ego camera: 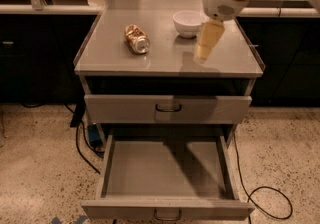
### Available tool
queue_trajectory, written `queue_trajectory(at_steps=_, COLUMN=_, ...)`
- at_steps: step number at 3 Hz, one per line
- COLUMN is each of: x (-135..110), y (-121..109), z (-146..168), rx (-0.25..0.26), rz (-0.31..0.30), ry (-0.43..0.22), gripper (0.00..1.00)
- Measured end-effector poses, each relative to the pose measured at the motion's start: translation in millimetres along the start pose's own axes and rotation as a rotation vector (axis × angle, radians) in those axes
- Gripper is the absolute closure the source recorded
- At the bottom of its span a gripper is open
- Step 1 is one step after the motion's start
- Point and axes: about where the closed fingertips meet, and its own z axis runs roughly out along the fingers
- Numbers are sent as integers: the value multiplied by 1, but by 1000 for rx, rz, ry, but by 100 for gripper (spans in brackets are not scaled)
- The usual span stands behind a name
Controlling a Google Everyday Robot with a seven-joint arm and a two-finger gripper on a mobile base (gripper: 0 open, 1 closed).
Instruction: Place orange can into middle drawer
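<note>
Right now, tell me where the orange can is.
Camera view: the orange can lies on its side on the cabinet top, left of the white bowl; the gripper hangs right of the bowl.

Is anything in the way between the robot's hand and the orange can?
Nothing visible is. The gripper hangs over the right part of the tabletop, and the orange can lies on its side farther left, with only bare tabletop between them. The white bowl sits farther back, off that line.
</note>
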Motion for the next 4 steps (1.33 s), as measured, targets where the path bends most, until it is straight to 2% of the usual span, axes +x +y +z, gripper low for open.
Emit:
queue_trajectory(at_steps=1, x=-19, y=-49, z=46, rx=90, rz=138, ry=13, gripper=0)
queue_trajectory(at_steps=2, x=-21, y=-49, z=49, rx=88, rz=212, ry=7, gripper=0)
queue_trajectory(at_steps=3, x=-21, y=-48, z=49, rx=86, rz=205, ry=8, gripper=0)
queue_trajectory(at_steps=4, x=-27, y=-58, z=64, rx=86, rz=196, ry=-11, gripper=0)
